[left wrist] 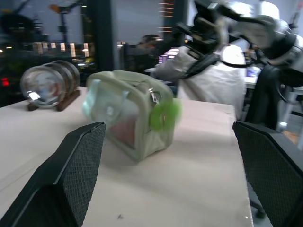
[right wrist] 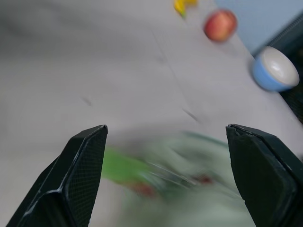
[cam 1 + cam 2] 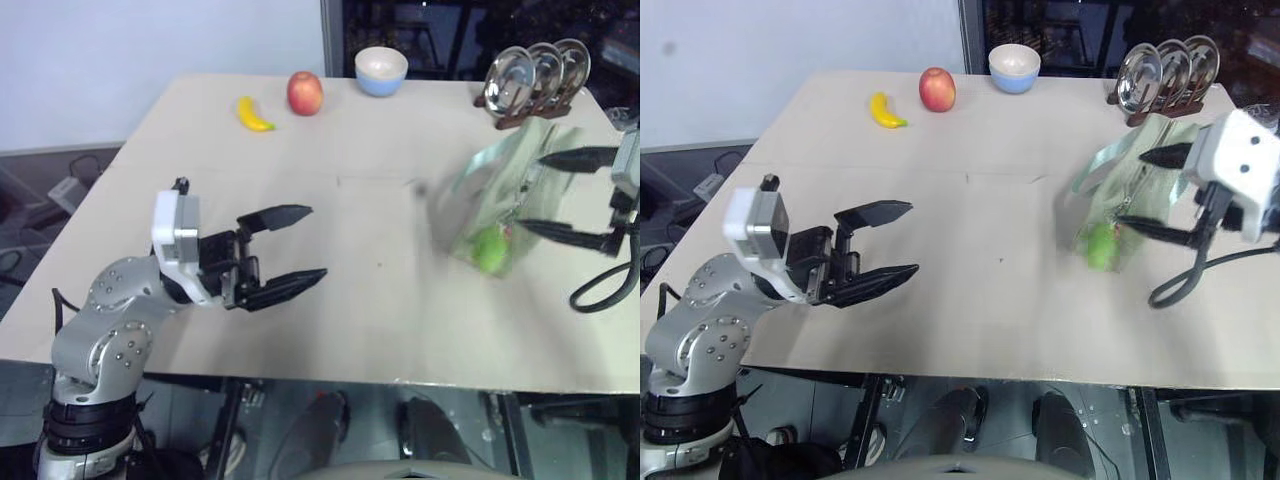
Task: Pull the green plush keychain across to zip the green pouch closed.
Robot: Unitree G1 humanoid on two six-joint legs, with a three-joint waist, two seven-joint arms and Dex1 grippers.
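The green pouch stands on the right side of the table, blurred, with red contents showing through a clear side panel. The green plush keychain hangs at its near end, also seen as the fuzzy ring by the zip. My right gripper hovers open just above the pouch, both fingers reaching in from its right, touching nothing that I can make out. My left gripper is open and empty over the table's left middle, pointing toward the pouch across a wide gap.
A banana, an apple and a blue bowl sit along the far edge. A rack of metal plates stands right behind the pouch. Bare tabletop lies between the two grippers.
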